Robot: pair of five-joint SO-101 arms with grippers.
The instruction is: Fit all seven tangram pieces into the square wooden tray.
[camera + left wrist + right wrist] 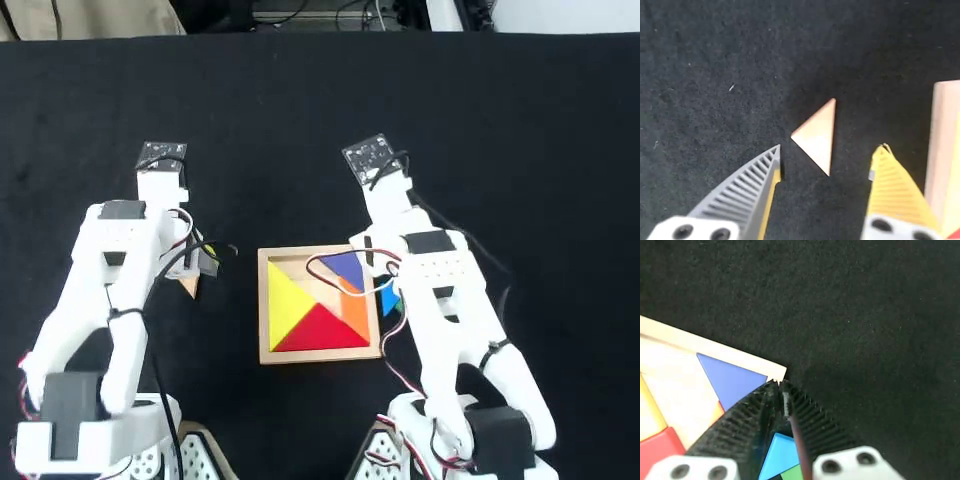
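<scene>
Jaws on the left arm were open, straddling the bare-wood triangle (pixel 817 135) left of the tray (pixel 263 310). Right jaws were closed at the tray's upper-right corner.

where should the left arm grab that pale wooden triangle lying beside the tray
Come straight down and pinch the pale triangle across its thin side edges; it lies flat on the cloth, so no face is graspable. The open left gripper straddles it.
</scene>
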